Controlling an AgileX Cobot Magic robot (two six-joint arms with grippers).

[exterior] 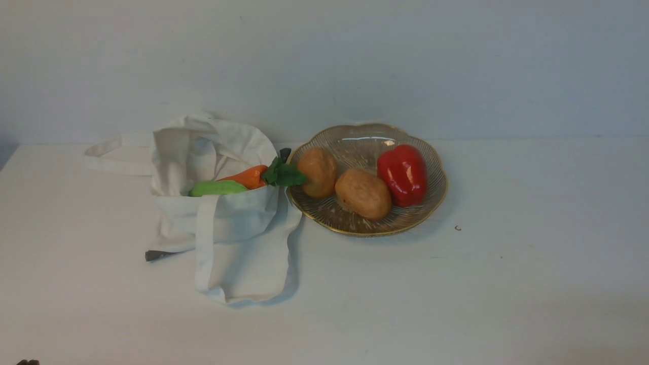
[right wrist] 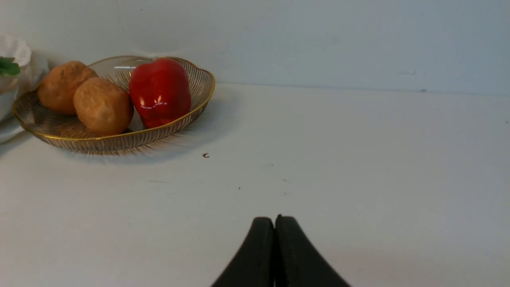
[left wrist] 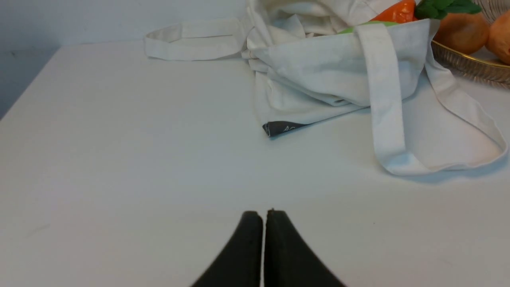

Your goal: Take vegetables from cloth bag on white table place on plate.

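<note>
The off-white cloth bag [exterior: 223, 213] lies slumped on the white table [exterior: 456, 294], left of the plate [exterior: 436, 197]. An orange carrot [exterior: 248, 176] with green leaves and a green pod [exterior: 217, 188] poke out of the bag's mouth, the leaves reaching the plate's rim. Two brown potatoes [exterior: 318, 171] [exterior: 363, 193] and a red pepper [exterior: 403, 174] rest on the plate. My left gripper [left wrist: 264, 213] is shut and empty, well short of the bag [left wrist: 338, 67]. My right gripper [right wrist: 275, 218] is shut and empty, far from the plate [right wrist: 99, 139]. Only my left gripper's tip reaches into the front view.
One bag strap [exterior: 119, 154] trails left over the table; another loops toward the front [exterior: 243, 274]. A grey label [left wrist: 281, 128] sticks out under the bag. A small dark speck [exterior: 458, 228] lies right of the plate. A pale wall stands behind.
</note>
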